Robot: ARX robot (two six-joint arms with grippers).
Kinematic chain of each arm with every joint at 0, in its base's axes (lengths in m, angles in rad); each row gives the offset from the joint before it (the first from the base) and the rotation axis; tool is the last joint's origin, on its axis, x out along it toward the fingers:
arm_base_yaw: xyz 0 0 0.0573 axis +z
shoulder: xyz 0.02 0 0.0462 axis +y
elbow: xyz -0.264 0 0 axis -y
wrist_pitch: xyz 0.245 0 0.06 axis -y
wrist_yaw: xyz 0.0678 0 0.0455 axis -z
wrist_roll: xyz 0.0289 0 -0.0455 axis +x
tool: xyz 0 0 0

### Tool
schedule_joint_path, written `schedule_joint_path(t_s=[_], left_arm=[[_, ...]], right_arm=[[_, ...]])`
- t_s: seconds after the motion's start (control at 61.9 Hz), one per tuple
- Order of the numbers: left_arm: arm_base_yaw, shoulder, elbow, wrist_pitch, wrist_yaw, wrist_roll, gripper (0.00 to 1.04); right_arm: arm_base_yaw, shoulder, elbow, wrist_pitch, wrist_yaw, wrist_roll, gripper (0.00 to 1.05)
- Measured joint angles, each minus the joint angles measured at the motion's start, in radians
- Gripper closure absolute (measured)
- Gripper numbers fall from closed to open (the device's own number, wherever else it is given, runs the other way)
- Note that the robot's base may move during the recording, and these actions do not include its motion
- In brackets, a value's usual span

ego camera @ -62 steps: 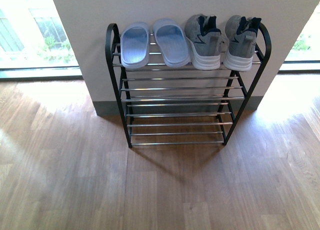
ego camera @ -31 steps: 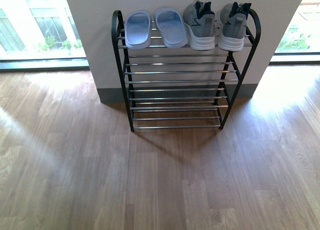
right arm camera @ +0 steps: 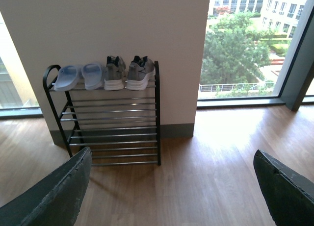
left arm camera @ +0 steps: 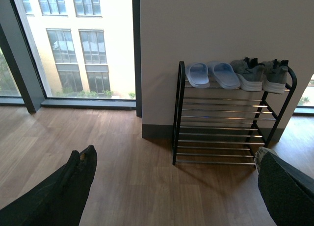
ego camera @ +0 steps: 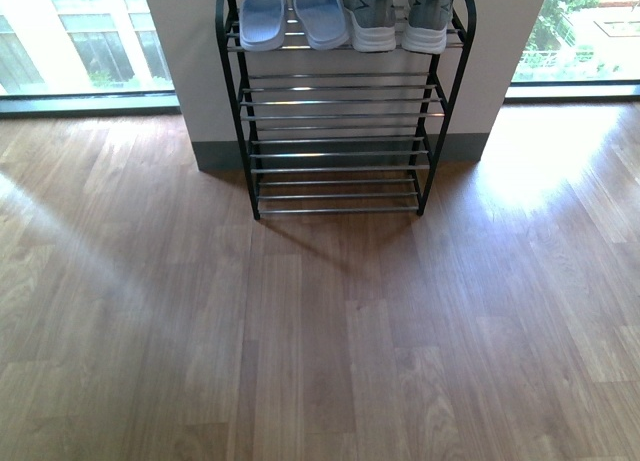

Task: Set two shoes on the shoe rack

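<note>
While both sneakers (ego camera: 398,13) sit toes-out on shoe rack (ego camera: 340,111) top tier, frame top centre, right of slides (ego camera: 292,16) | left gripper (left arm camera: 171,187), right gripper (right arm camera: 171,187) spread wide, empty, well apart from rack | task judged done

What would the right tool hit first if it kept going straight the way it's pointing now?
Probably bare wooden floor. Nothing lies between the open right tool and it; the shoe rack sits off to one side. Depth is unclear.
</note>
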Motion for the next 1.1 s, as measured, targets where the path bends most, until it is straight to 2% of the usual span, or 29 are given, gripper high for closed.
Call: schedule_joint_path(t_s=[1.099], left_arm=[[0.000, 0.000, 0.000, 0.000, 0.000, 0.000, 0.09]], right_arm=[[0.000, 0.000, 0.000, 0.000, 0.000, 0.000, 0.09]])
